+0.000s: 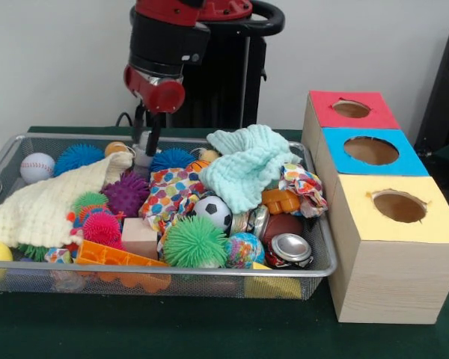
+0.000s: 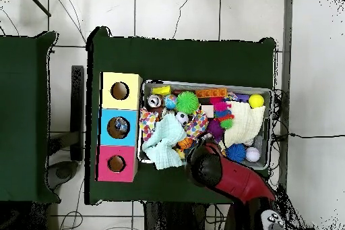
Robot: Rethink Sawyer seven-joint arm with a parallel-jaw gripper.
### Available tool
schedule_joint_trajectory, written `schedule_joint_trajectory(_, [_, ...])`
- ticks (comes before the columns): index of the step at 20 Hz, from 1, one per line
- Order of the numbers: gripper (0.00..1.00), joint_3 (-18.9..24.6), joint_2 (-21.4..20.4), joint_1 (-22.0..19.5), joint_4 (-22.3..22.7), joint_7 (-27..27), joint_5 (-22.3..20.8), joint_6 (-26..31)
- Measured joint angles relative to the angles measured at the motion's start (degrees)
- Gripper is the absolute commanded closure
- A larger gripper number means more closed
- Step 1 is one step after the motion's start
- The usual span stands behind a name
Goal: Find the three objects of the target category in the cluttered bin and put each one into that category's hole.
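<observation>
The silver wire-mesh bin is full of toys and cloths; it also shows in the overhead view. A crushed silver-topped can lies in its front right corner. A second silvery can lies wedged between a soccer ball and a brown football. I see no clear bottle with a blue label in the bin. My gripper hangs low over the bin's back edge, beside a blue spiky ball. The arm hides it from above.
Three wooden boxes with round holes stand right of the bin: red top, blue top, yellow top. Something pale shows inside the blue hole. A mint cloth, a cream cloth and a spotted cloth cover toys.
</observation>
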Motion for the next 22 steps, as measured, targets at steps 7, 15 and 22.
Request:
schedule_joint_trajectory(7, [0.0,2.8,2.7,-6.0,-4.2,0.0,-5.9,0.0])
schedule_joint_trajectory(15, [0.0,4.0,4.1,-10.3,-8.3,0.0,-10.7,0.0])
schedule_joint_trajectory(22, [0.0,4.4,9.0,-12.2,-12.7,0.0,-14.0,0.0])
